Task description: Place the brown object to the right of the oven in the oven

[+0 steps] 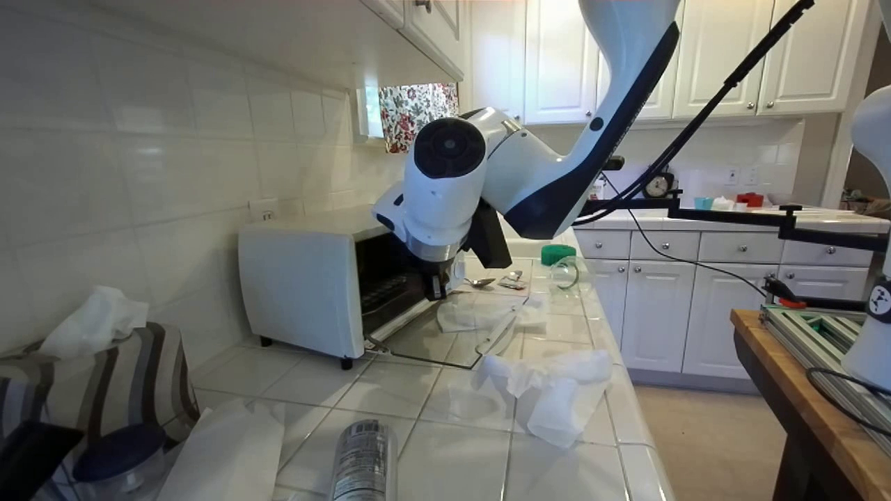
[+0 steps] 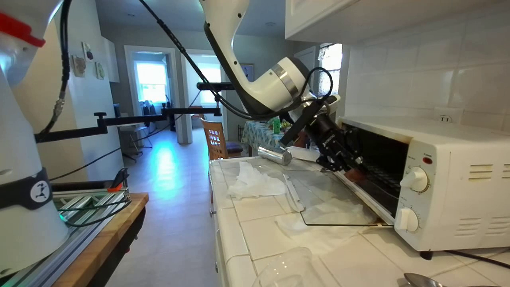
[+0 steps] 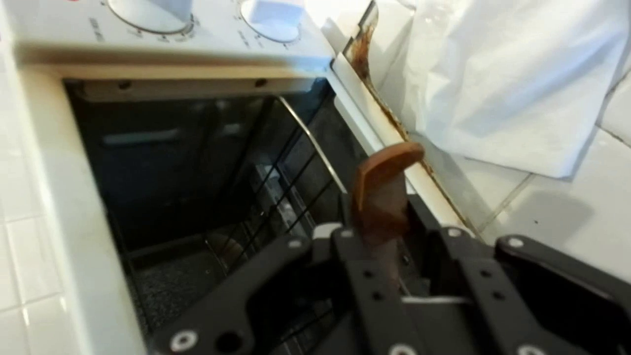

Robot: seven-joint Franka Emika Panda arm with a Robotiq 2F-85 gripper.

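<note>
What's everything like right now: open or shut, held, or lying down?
Oven door: open, folded down
Brown object: held
Gripper: closed on it
Silver can: lying on its side
White paper: crumpled
Tissue: poking out of striped box
Power light: can't tell whether lit

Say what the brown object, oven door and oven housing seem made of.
Brown object: smooth, faintly glossy; perhaps plastic or ceramic, too blurred to settle. Oven door: clear glass, probably; tiles show through. Oven housing: likely painted metal, smooth, white, with slotted vents.

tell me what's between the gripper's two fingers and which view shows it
The brown object, held by the gripper; the wrist view shows it, with its curved end sticking out.
</note>
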